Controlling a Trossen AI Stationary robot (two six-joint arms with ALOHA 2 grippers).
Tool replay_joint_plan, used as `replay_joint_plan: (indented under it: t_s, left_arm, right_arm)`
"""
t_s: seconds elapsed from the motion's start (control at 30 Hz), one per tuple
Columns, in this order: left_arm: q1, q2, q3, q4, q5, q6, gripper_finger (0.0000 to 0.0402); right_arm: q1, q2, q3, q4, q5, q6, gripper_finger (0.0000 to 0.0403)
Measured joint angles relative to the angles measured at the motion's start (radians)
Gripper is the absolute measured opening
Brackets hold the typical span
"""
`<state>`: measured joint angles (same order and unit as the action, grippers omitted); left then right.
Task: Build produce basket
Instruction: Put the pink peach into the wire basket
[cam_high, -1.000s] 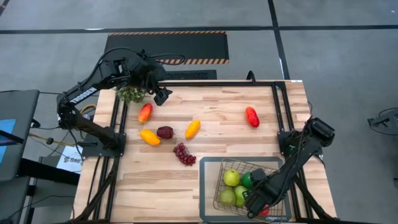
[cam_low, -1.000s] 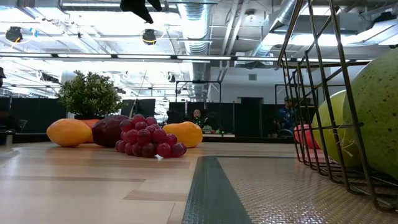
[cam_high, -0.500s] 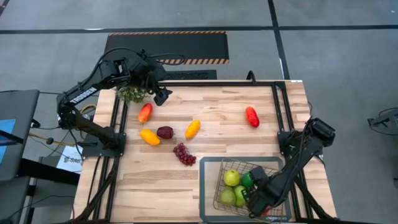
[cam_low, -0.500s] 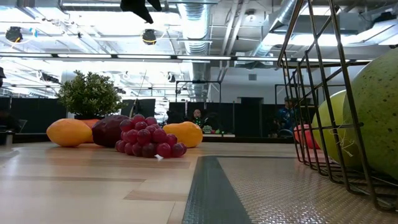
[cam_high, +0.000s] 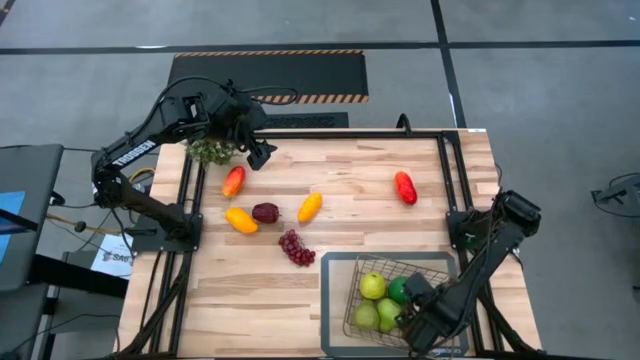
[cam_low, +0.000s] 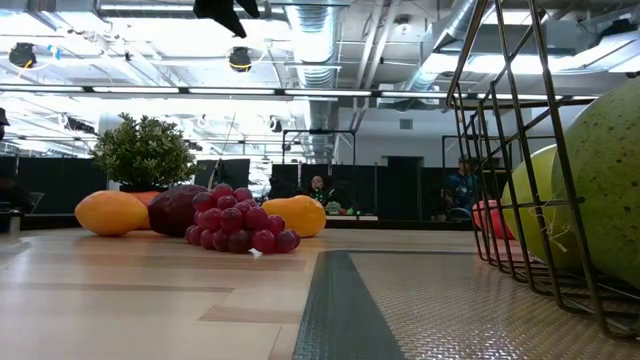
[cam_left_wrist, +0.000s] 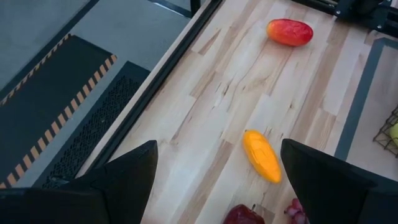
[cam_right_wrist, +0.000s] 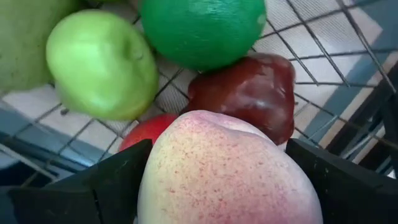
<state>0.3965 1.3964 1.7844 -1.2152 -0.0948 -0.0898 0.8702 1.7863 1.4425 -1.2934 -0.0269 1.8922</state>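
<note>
The wire basket (cam_high: 348, 300) stands on a grey mat at the near right and holds green pears and apples (cam_high: 372, 286) and a lime (cam_high: 398, 290). My right gripper (cam_high: 422, 326) is down inside its near right corner, shut on a pink peach (cam_right_wrist: 227, 171). Below it lie a green apple (cam_right_wrist: 102, 65), the lime (cam_right_wrist: 202, 31) and a dark red pepper (cam_right_wrist: 249, 93). My left gripper (cam_high: 258, 152) hangs open and empty over the far left of the table. Peppers (cam_high: 310, 207) and purple grapes (cam_high: 296, 247) lie loose on the wood. My right gripper pinches the peach's two opposite sides (cam_right_wrist: 155, 180) between its two fingers, which come from above, pointing down into the basket. The peach fills the gap between the fingers. Whether it rests on the fruit beneath, I cannot tell.
A red pepper (cam_high: 404, 187) lies at the far right. A red-orange pepper (cam_high: 233, 181), a yellow one (cam_high: 240, 220) and a dark red fruit (cam_high: 266, 212) lie at the left. A bushy potted plant (cam_high: 212, 150) stands at the far left corner. Black frame rails run along both sides.
My right gripper has shifted a little toward the basket's near right corner, still shut on the peach. My left arm has kept still.
</note>
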Motion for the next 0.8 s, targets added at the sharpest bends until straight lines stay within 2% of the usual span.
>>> replay_joint_plan:
  t_s: [0.47,0.57,0.63,0.8]
  left_arm:
    - [0.000,0.000,0.000,0.002,0.008,0.013,0.0328]
    - [0.000,0.000,0.000,0.002,0.009,0.009,0.0328]
    - [0.000,0.000,0.000,0.002,0.009,0.008,0.0328]
    - [0.000,0.002,0.000,0.011,0.003,-0.013,0.0328]
  right_arm:
    - [-0.032,0.000,0.000,0.023,-0.002,-0.265,0.0385]
    - [-0.052,0.000,-0.007,0.023,-0.123,-0.213,0.0385]
    - [-0.056,0.003,-0.009,0.016,-0.184,-0.233,0.0385]
    - [-0.055,0.003,-0.010,0.029,-0.199,-0.241,0.0386]
